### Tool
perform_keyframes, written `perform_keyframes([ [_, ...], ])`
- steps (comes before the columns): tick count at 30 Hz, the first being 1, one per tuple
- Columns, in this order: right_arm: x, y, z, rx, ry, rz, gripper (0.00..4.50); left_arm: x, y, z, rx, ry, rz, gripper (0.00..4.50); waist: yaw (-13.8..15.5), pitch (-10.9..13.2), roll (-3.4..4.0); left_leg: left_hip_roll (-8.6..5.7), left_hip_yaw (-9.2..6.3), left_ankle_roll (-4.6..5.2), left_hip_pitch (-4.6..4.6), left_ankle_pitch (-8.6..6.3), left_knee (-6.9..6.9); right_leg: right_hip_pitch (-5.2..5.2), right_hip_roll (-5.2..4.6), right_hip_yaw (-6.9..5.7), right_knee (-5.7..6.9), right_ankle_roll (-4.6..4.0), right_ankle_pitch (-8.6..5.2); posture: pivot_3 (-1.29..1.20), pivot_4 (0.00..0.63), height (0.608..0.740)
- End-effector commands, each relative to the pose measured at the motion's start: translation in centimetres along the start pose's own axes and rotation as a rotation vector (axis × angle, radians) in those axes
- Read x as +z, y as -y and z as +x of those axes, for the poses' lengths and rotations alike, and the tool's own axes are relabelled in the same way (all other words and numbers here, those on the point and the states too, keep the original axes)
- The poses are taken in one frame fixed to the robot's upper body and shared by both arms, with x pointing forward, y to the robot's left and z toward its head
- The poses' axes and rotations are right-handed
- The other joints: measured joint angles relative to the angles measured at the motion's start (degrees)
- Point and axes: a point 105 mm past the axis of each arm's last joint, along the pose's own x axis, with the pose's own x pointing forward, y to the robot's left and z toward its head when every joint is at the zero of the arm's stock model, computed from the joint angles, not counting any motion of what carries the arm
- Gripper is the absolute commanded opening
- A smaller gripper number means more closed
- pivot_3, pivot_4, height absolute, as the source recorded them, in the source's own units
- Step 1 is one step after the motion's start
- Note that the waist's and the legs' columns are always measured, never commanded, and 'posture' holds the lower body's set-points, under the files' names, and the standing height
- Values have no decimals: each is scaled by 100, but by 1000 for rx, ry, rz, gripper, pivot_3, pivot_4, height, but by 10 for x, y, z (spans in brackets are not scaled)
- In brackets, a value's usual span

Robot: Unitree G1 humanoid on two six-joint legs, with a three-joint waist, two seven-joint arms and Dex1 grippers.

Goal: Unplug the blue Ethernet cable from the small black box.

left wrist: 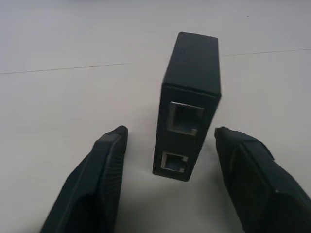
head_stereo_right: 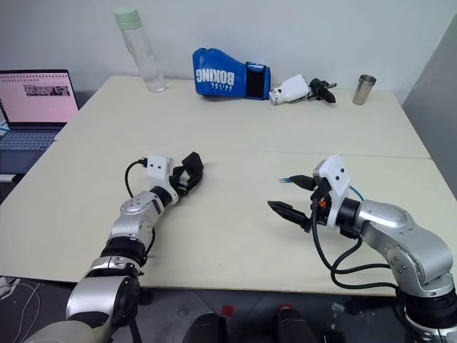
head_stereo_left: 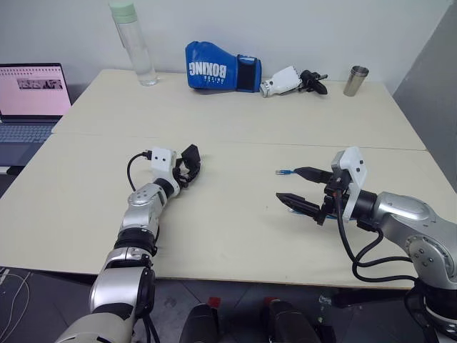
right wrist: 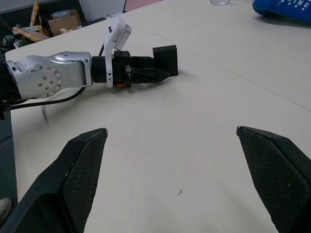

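Two claws are reaching out over the pale counter [head_stereo_left: 235, 143] in my head view. My left claw [head_stereo_left: 190, 166] is sitting with the small black box [head_stereo_left: 191, 153] between its fingers, jaws spread and not pinching it. My right claw [head_stereo_left: 298, 189] is hanging spread wide, and the blue Ethernet cable [head_stereo_left: 284, 172] is showing its clear plug at the upper finger's tip; I cannot tell whether it is touching that finger. One cable, one box, well apart, the cable unplugged. Along the far edge I am counting one clear bottle [head_stereo_left: 136, 44] with a green cap, contents I cannot tell, one blue boxing glove [head_stereo_left: 218, 67], one spare white-and-black claw part [head_stereo_left: 291, 81] and one metal cup [head_stereo_left: 355, 80], its inside hidden. One open laptop [head_stereo_left: 32, 100] is sitting off to the left.

Left wrist view: the box is standing between my two fingers [left wrist: 102, 170], clear of both, with two ports facing me, both vacant.

Right wrist view: my two fingers [right wrist: 77, 170] are standing far apart with bare counter between, and across it my left claw is lying beside the box.
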Motion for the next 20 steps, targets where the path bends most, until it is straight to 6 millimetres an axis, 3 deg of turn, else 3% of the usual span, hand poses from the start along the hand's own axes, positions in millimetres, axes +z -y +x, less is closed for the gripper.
perform_keyframes([
  [1,7,0,-2,3,19,-34,4500,14,-9,-8,-9,29,2,4141,-9,0,0,0,0,0,0,0,0,-1,0,1,0,0,0,0,150,740],
  [3,6,1,-4,3,9,-33,4500,17,-8,-12,-44,5,10,4415,-8,0,0,1,0,0,0,0,-1,-1,1,0,0,0,0,0,150,740],
  [8,2,6,-22,3,-74,-56,4500,31,0,-40,-253,-119,47,4415,-44,1,0,3,1,-1,-1,0,-3,-3,1,1,0,0,0,0,150,740],
  [11,6,17,-50,10,-158,-48,4500,64,-8,-78,-403,-213,144,4415,-75,6,-1,5,0,-2,-3,1,-6,-5,1,-1,-3,-1,-1,0,150,740],
  [14,10,25,-70,14,-209,-17,4500,91,-14,-101,-482,-263,200,4415,-81,5,1,7,-1,-1,7,1,-6,1,1,-6,1,-4,-3,0,150,740],
  [20,12,40,-86,-13,-230,11,4500,114,-23,-111,-522,-288,264,4415,-75,5,1,6,2,1,14,-1,-6,5,1,-5,-1,-3,-5,0,150,740],
])
